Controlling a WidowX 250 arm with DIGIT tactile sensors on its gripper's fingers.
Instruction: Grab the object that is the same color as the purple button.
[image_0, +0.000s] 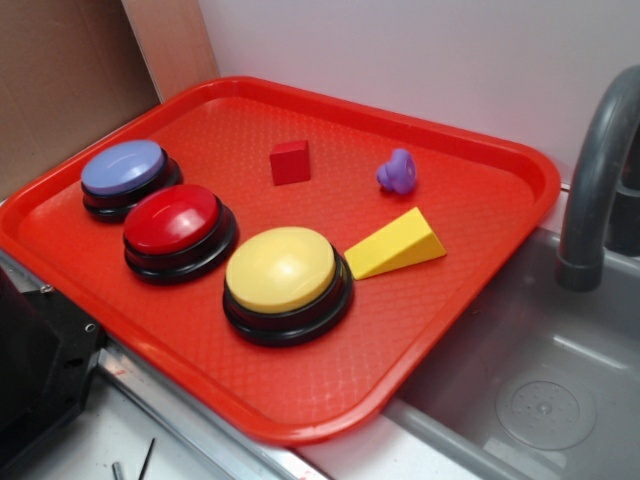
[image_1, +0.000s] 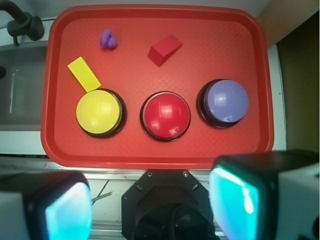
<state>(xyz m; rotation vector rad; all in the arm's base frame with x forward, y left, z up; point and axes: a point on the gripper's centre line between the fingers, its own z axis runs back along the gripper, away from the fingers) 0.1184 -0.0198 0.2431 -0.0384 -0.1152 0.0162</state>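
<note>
End effector (image_1: 150, 210) spread open and empty, we note, hangs back over the tray's (image_1: 160, 159) near edge, well apart from the purple piece (image_1: 108, 39), likely surveying.

In the wrist view, a tray (image_1: 260, 75) held three buttons in a row near its front edge: left button (image_1: 98, 112), middle button (image_1: 165, 115), right button (image_1: 227, 102). A wedge (image_1: 84, 74) lay just behind the left button, a knobby piece (image_1: 108, 39) farther back, and a cube (image_1: 164, 50) behind the middle one.

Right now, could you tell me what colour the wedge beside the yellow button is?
Yellow; the wedge shows best in the exterior view.
</note>
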